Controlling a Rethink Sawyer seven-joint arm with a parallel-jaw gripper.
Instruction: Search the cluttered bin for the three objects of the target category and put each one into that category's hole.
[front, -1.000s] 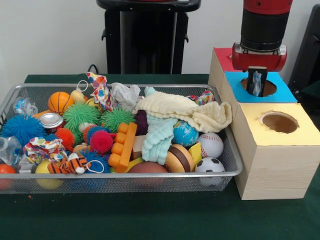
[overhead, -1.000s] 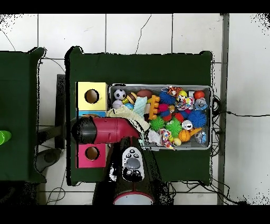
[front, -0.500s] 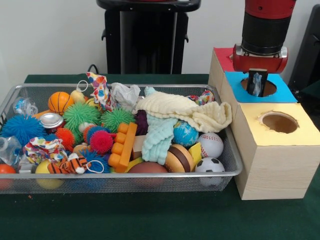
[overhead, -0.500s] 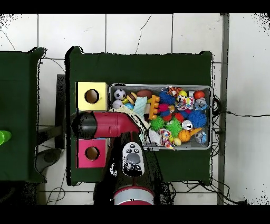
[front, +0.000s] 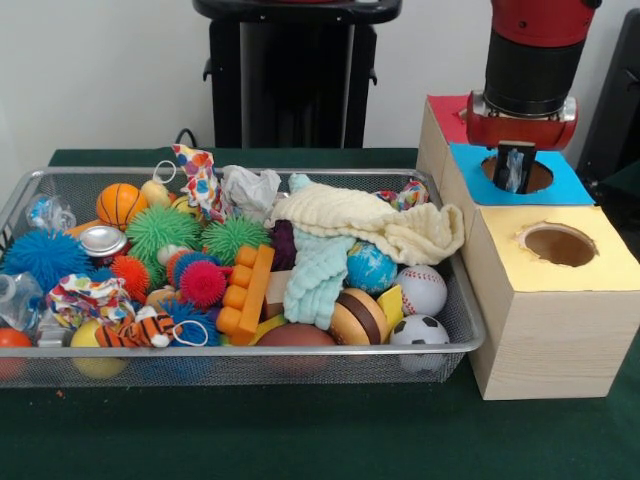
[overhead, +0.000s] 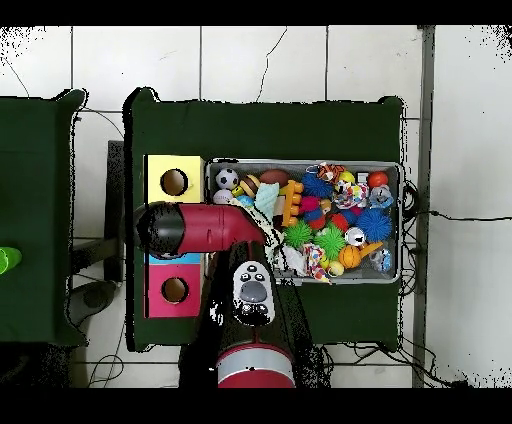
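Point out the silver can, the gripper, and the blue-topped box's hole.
silver can (front: 102, 240), front view, on its shiny lid.
gripper (front: 514, 168), front view, between its tips above the hole.
blue-topped box's hole (front: 541, 177), front view, on its visible right edge.

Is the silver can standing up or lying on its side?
Upright: the can shows its round top, among the toys at the tray's end.

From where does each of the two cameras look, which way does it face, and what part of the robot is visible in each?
Front view: sits across the table, faces the robot; shows the wire bin, the boxes, and the arm with its gripper over the blue box's hole.
Overhead view: looks straight down, robot's base at the bottom; the red arm covers the blue box.
Both show the bin, the yellow box and the arm.
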